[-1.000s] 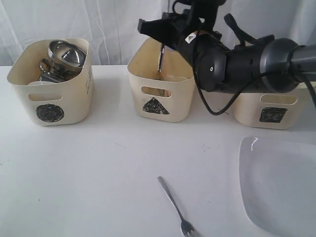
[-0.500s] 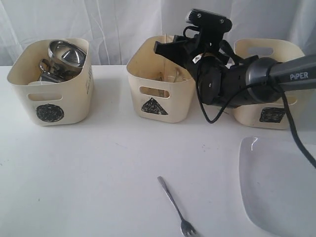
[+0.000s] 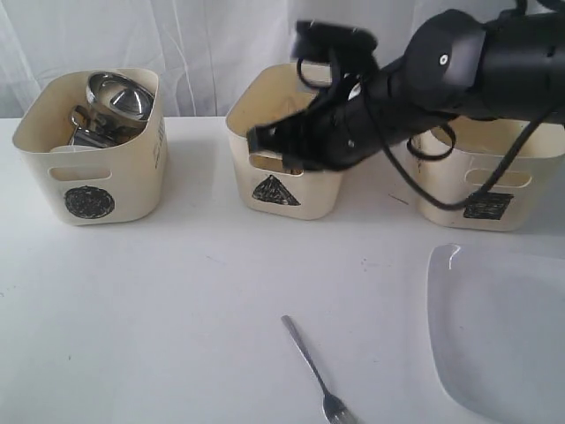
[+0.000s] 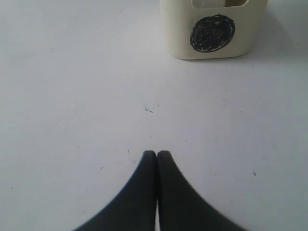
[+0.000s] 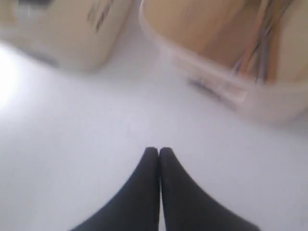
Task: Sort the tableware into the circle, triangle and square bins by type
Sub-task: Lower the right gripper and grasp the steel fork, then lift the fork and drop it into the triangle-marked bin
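Three cream bins stand in a row at the back: the circle bin (image 3: 88,168) holding steel mugs and a steel bowl (image 3: 119,97), the triangle bin (image 3: 291,190), and the square bin (image 3: 490,199). A steel fork (image 3: 313,367) lies on the table near the front edge. The white square plate (image 3: 503,327) sits at the front right. My right gripper (image 3: 256,139) is shut and empty, low over the triangle bin's front left rim. In the right wrist view the gripper (image 5: 159,150) hangs over bare table beside the triangle bin (image 5: 226,91), where chopsticks and cutlery (image 5: 260,43) show. My left gripper (image 4: 157,153) is shut, empty, facing the circle bin (image 4: 211,29).
The right arm (image 3: 459,71) stretches across the triangle and square bins from the right. A white curtain hangs behind the table. Bare white tabletop (image 3: 177,300) lies between the bins and the fork.
The right gripper held a thin utensil over the triangle bin, opened and let it fall in, then shut and swung down and left. The left gripper stayed still.
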Robot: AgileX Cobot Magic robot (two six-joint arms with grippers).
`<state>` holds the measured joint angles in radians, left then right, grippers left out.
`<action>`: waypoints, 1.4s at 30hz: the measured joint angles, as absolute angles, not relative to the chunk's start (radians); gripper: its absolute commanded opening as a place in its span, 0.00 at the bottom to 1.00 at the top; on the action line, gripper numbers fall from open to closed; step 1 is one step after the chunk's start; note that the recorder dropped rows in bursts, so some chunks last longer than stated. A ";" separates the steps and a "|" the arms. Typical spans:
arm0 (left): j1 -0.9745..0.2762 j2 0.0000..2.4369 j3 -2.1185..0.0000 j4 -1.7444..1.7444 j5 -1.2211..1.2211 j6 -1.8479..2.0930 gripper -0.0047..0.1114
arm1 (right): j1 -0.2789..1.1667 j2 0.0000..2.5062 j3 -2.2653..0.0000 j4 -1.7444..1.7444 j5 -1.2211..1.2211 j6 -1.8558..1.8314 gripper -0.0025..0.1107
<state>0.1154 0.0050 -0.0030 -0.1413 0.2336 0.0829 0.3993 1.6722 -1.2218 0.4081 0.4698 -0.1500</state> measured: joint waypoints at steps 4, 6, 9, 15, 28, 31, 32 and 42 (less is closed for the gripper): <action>0.115 0.005 -0.003 -0.141 0.234 0.083 0.04 | 0.475 1.703 -1.183 0.368 0.664 -0.138 0.02; 0.115 0.005 -0.003 -0.141 0.234 0.083 0.04 | 0.511 1.741 -1.172 0.302 0.698 -0.111 0.02; 0.115 0.005 -0.003 -0.141 0.234 0.083 0.04 | 0.541 1.804 -1.166 0.237 0.719 -0.084 0.07; 0.115 0.005 -0.003 -0.141 0.234 0.083 0.04 | 0.567 1.891 -1.166 0.177 0.797 -0.084 0.30; 0.115 0.005 -0.003 -0.141 0.234 0.085 0.04 | 0.569 1.953 -1.166 0.125 0.834 -0.084 0.17; 0.115 0.005 -0.003 -0.141 0.234 0.085 0.04 | 0.569 1.965 -1.173 0.114 0.841 -0.084 0.03; 0.115 0.005 -0.003 -0.141 0.234 0.085 0.04 | 0.569 1.970 -1.177 0.112 0.846 -0.084 0.02; 0.115 0.005 -0.003 -0.141 0.234 0.087 0.04 | 0.569 1.984 -1.222 0.124 0.877 -0.083 0.02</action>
